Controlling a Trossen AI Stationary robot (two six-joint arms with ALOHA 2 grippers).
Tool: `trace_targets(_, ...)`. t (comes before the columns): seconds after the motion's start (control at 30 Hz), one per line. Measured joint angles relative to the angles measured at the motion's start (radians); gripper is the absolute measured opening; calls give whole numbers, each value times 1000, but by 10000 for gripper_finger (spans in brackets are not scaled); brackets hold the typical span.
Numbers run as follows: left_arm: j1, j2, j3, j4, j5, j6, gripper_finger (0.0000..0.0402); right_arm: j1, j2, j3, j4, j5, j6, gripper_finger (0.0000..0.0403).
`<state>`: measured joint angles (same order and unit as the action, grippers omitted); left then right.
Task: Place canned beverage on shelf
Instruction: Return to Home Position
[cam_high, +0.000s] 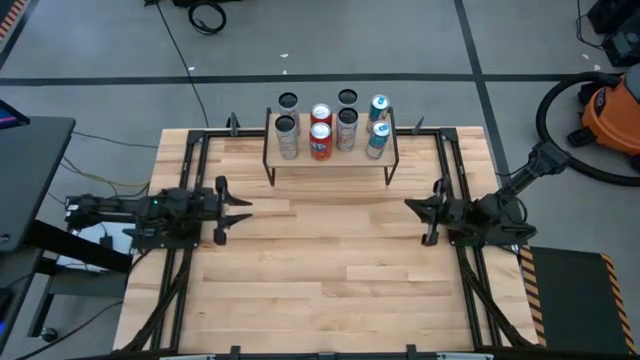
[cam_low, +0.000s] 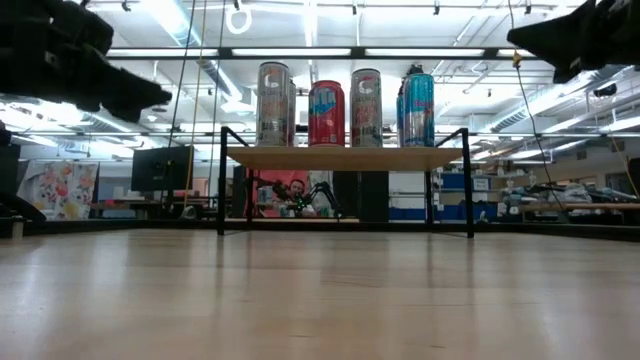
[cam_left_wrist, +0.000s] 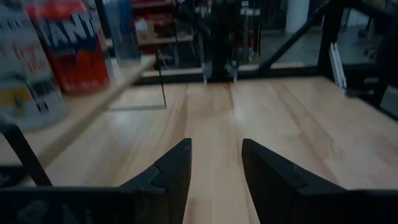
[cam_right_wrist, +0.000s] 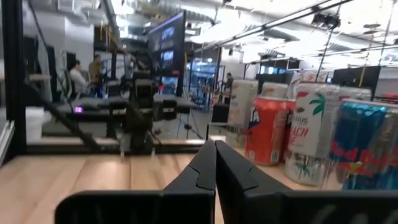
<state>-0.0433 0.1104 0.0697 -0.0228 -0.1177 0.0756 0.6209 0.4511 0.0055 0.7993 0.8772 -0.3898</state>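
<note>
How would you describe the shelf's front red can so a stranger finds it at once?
Find the small shelf at the wooden table's far edge, holding two rows of four cans. In the row nearer the table's middle, the red can stands second from the left arm's side. It is that row's only red can, flanked by pale cans.

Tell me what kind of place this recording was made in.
Probably a robotics lab or workshop: a wooden work table, an orange shop vacuum on the floor, and long ceiling lights.
</note>
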Motion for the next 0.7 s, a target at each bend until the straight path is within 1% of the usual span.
trace_targets(0.13,0,0,-30,-23,0,-9,150,0,0,0,-55,0,36,9)
trace_targets(0.27,-7,-1,-52,27,10,-3,150,0,0,0,-94,-1,46,9)
trace_targets(0.4,-27,-2,-62,49,13,11,150,-8,0,0,-96,-7,8,9)
trace_targets(0.6,-41,-3,-62,105,10,24,150,-44,-27,0,-30,-7,-83,9)
trace_targets(0.7,-41,-2,-62,177,-5,23,150,-65,-62,0,-22,27,-104,9)
